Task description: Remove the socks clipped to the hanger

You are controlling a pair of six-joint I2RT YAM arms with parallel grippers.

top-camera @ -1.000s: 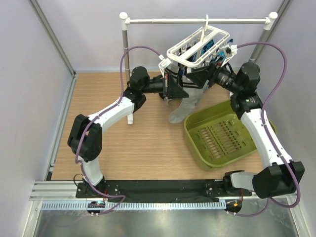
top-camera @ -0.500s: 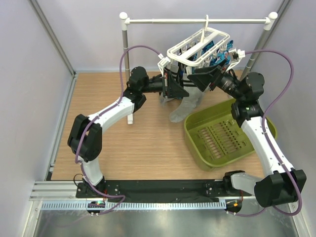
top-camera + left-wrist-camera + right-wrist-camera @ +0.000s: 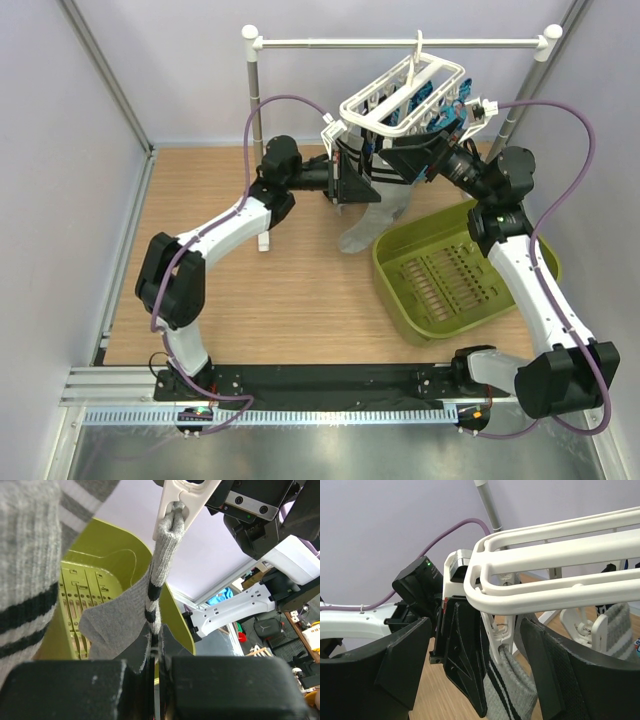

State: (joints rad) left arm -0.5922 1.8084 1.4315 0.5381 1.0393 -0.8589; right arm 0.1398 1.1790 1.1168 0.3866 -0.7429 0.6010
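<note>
The white hanger (image 3: 405, 95) hangs by its hook from the rail. One of its pegs (image 3: 180, 500) clips a grey sock (image 3: 372, 222) with dark cuff bands, which dangles toward the floor. My left gripper (image 3: 352, 185) is shut on that sock (image 3: 159, 565) just below the peg, with cloth pinched between the jaws. My right gripper (image 3: 420, 155) is open under the hanger frame (image 3: 555, 575), one finger on each side of the same peg (image 3: 502, 630). Another grey sock (image 3: 620, 630) hangs from a peg farther back.
An olive-green slotted basket (image 3: 392, 300) sits on the wooden floor below and to the right of the hanger. The white rail stand (image 3: 400, 42) spans the back. Blue cloth (image 3: 425, 95) hangs among the pegs. Pale walls close in on both sides.
My right arm has shifted right and up to the hanger, and its jaws have spread wider. The left gripper stays shut on the grey sock, which has swung slightly.
</note>
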